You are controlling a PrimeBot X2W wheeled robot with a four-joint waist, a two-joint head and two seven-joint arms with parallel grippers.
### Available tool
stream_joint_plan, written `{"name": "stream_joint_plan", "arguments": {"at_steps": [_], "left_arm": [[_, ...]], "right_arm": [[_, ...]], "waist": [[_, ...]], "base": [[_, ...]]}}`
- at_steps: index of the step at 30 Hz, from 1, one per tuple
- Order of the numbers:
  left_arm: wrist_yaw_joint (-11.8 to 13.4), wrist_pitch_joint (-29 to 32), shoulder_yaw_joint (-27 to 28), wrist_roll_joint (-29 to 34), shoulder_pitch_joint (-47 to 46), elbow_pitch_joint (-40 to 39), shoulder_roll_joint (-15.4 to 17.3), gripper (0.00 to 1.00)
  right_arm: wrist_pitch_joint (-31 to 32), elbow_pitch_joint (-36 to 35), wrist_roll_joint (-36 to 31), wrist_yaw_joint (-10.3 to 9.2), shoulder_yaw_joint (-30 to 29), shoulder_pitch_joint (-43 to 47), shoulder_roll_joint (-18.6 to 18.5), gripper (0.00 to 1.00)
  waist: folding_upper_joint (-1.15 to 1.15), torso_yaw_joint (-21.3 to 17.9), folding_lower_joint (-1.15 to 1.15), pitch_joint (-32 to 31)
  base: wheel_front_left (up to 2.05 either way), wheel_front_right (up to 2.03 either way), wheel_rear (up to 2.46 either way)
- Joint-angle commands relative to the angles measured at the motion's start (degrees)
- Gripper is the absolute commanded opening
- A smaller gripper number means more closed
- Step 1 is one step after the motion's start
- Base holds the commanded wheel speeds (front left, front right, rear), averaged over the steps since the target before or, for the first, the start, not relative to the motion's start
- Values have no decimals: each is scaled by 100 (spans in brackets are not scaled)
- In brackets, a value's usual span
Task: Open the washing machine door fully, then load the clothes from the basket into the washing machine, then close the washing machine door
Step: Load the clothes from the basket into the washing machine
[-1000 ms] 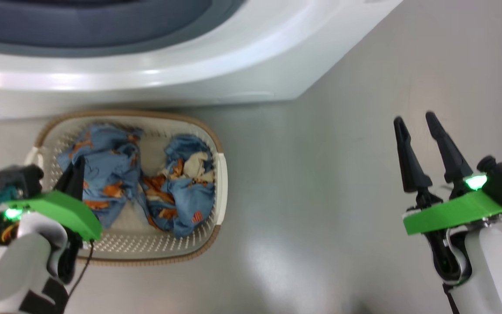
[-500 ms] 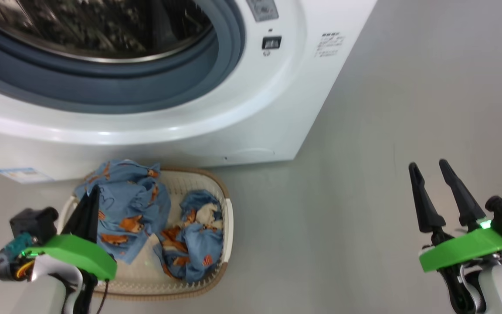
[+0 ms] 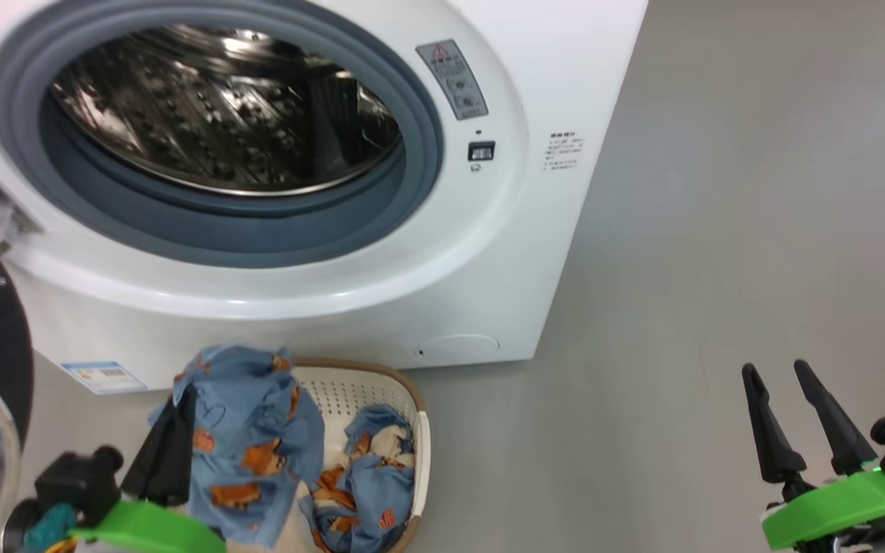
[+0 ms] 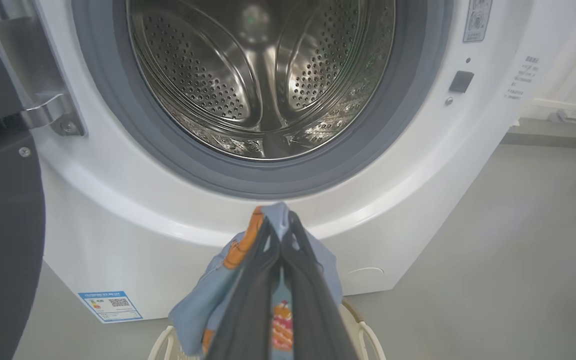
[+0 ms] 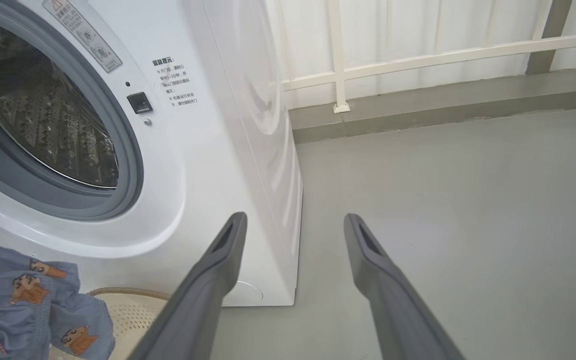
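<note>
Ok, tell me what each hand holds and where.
Left hand pinches a light-blue garment by a bunched fold at its top; the rest hangs over the basket. Right hand holds nothing.

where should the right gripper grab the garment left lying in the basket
Pinch a raised fold atop the crumpled garment in the basket, coming straight down from above: it lies heaped below the rim, so the walls block a sideways reach, and the bunched folds likely suit the open right gripper.

Dark tapered fingers [image 3: 767, 430], green brackets [image 3: 834, 507]
</note>
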Motion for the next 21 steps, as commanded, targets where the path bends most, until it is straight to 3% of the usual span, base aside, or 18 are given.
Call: {"name": "stream_joint_plan", "arguments": {"at_steps": [1, 12, 21], "left_arm": [[-9, -37, 281, 79, 78, -286, 75, 0], [-9, -37, 663, 401, 878, -1163, -290, 0], [-9, -37, 668, 335, 674, -1250, -326, 0]], "right_arm": [[-27, -149, 124, 9, 81, 88, -118, 100], [-27, -205, 135, 9, 63, 245, -127, 100], [-27, -252, 137, 9, 89, 160, -129, 100]], "waist": [[0, 102, 0, -201], [0, 163, 0, -322], [0, 123, 0, -141]], "base": [[0, 0, 0], [0, 0, 0], [0, 0, 0]]}}
